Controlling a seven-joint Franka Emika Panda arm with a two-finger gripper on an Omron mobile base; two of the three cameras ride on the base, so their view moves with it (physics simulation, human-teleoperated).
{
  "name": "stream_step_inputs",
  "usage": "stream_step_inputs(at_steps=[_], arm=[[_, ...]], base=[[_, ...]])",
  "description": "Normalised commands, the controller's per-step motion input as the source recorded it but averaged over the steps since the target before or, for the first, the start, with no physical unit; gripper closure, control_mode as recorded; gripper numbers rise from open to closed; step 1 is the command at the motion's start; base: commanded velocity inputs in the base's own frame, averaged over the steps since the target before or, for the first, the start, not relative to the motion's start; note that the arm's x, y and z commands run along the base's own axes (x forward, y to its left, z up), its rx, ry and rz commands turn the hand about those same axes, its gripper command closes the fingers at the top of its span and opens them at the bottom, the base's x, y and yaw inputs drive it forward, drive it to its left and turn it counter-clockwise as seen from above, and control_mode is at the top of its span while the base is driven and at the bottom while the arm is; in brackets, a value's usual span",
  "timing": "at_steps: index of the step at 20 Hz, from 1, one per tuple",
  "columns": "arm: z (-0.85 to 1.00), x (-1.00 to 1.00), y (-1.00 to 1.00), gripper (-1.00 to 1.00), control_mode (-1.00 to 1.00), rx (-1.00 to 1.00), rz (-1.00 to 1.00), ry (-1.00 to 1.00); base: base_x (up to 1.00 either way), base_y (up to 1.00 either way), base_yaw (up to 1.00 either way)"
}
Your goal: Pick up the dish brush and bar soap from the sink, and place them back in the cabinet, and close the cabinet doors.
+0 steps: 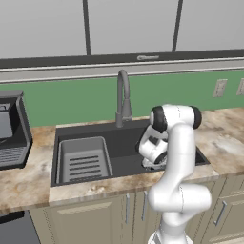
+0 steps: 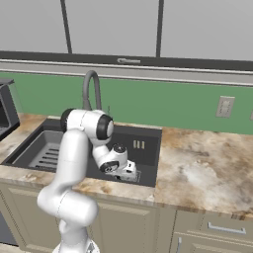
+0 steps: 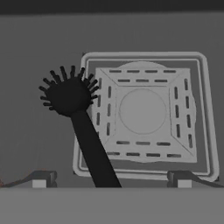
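I have the arm folded down over the right half of the sink (image 1: 128, 138), its wrist bent into the basin. In the hand view the gripper (image 3: 111, 180) hangs just above the sink floor with its two finger tips (image 3: 42, 179) spread as wide as they go and nothing between them but the brush handle passing through the gap; neither tip touches it, so I hold nothing.

The dish brush (image 3: 76, 113) lies flat on the dark basin floor. Its bristly head sits just left of the square drain grate (image 3: 144, 111), the tufts brushing the grate's raised frame, and the thin black handle runs from the head across the frame's near-left corner toward the hand. At the left edge of that view, by the left tip, I see a small pinkish-orange speck that may be the bar soap (image 3: 1, 183); it is too small to be sure.

From the base cameras, the sink is a wide dark-grey basin set into a mottled tan stone counter (image 2: 207, 168). A grey ribbed tray insert (image 1: 82, 159) fills its left half, and a grey gooseneck faucet (image 1: 123, 97) rises at the far rim. A green backsplash (image 2: 168, 104) with pale wall outlets (image 2: 225, 106) runs behind it, under light-grey wall cabinets (image 2: 108, 24). Beige counter cabinets (image 2: 207, 230) with grey bar handles sit below. A dark appliance (image 1: 12, 128) stands on the counter at far left.
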Motion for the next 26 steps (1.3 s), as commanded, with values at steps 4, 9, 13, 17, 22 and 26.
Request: stream_step_inputs(at_steps=[4,9,13,17,22,26], arm=[[-0.18,0.0,0.04,-1.0,-1.0,0.0,0.0,0.02],[-0.17,0.0,0.06,-1.0,-1.0,0.0,0.0,0.03],[-0.16,0.0,0.04,-1.0,-1.0,0.0,0.0,0.03],[-0.13,0.01,0.01,-1.0,-1.0,0.0,0.0,0.03],[-0.08,0.03,0.0,-1.0,-1.0,0.0,0.0,0.02],[-0.03,0.01,0.0,-1.0,-1.0,0.0,0.0,0.01]], base=[[0.0,0.0,0.0],[0.0,0.0,0.0],[0.0,0.0,0.0],[0.0,0.0,0.0],[0.0,0.0,0.0],[0.0,0.0,0.0]])
